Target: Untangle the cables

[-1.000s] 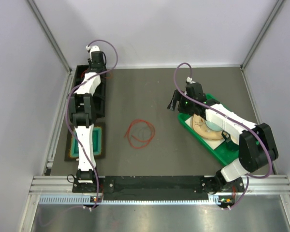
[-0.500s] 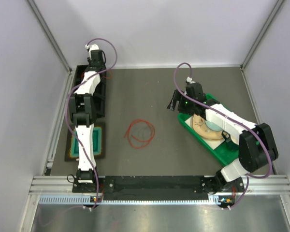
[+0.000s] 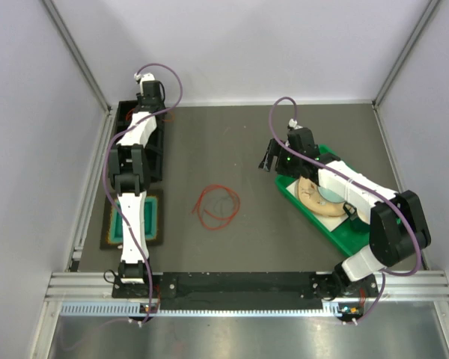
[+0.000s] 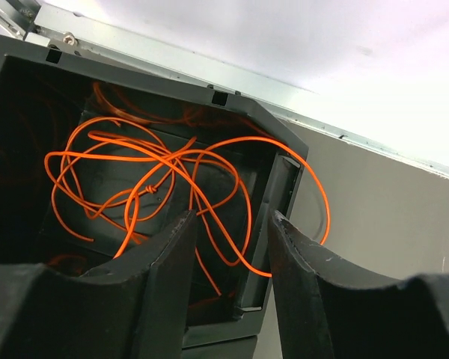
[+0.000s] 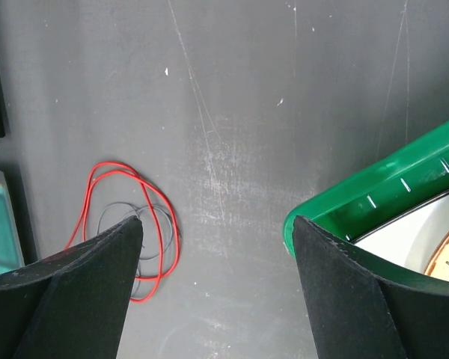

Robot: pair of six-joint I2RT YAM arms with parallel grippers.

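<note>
Hovering with the left claw (image 4: 232, 221) apart and empty over tangled thin orange cords (image 4: 153, 176) in the black plastic bin (image 4: 30, 82); right claw (image 5: 215, 224) likewise apart and empty, near a small red-and-dark cord loop (image 3: 215, 206) on the grey surface (image 5: 232, 112). Seemingly the reach-in step, nothing gripped yet. Calls next for pinching one orange strand and drawing it clear of the knot.

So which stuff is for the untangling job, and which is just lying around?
For the job: red and dark cables on the table; orange cables in the black bin.
Just lying about: green tray; teal tray.
</note>
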